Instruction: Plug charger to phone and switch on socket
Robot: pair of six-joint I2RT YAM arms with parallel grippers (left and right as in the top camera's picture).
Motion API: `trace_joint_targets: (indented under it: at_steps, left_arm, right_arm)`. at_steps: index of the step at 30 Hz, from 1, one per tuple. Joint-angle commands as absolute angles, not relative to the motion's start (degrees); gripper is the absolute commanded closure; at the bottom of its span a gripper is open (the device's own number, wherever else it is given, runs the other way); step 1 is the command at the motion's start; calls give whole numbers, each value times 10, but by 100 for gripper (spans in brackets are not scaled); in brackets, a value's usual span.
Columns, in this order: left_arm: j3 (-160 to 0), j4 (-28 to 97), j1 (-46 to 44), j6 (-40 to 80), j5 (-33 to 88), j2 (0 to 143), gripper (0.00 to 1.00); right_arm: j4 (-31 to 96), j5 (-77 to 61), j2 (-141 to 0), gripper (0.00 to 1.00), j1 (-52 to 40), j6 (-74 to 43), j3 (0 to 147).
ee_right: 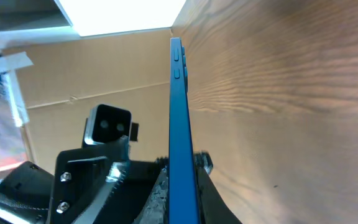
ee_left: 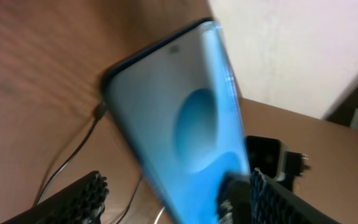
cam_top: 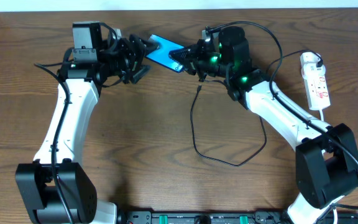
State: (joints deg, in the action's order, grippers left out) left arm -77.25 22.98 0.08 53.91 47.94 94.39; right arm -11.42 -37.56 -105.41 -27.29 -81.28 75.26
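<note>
Above the table, dark-edged, blue-screened phone clamped in right hand; left hand spread.

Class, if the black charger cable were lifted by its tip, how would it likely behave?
Probably floppy: the charger cable lies in a loose loop on the table. Likely light, being thin, so the rest would trail and drag.

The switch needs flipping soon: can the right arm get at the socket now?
Probably not yet: its end effector is shut on the phone. After letting go, the way over the table to the socket looks unobstructed.
</note>
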Motion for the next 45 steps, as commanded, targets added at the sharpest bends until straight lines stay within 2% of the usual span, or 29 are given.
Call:
trace_joint_targets:
  at_steps: [1,4,9,14,28,37,45]
  left_arm:
    - [-774,203,0,525,505,944,29]
    - [-774,189,0,525,506,944,31]
    - [-774,152,0,536,524,944,44]
    - [-774,65,1,573,562,944,44]
    - [-774,-31,1,702,563,944,45]
    - [-774,-47,1,743,566,944,49]
    - [-774,-147,1,752,599,944,49]
  right_arm:
    - [-131,-407,-1050,99,-286,-870,757]
    - [-153,-418,-1050,99,-289,-894,757]
    - [-174,-425,-1050,99,-289,-917,757]
    - [-175,-427,-1050,99,-290,-932,757]
    - [-199,-417,-1051,99,-313,-910,757]
    - [-206,-420,-1051,99,-322,-905,757]
    - [-248,-425,-1051,99,-322,-917,757]
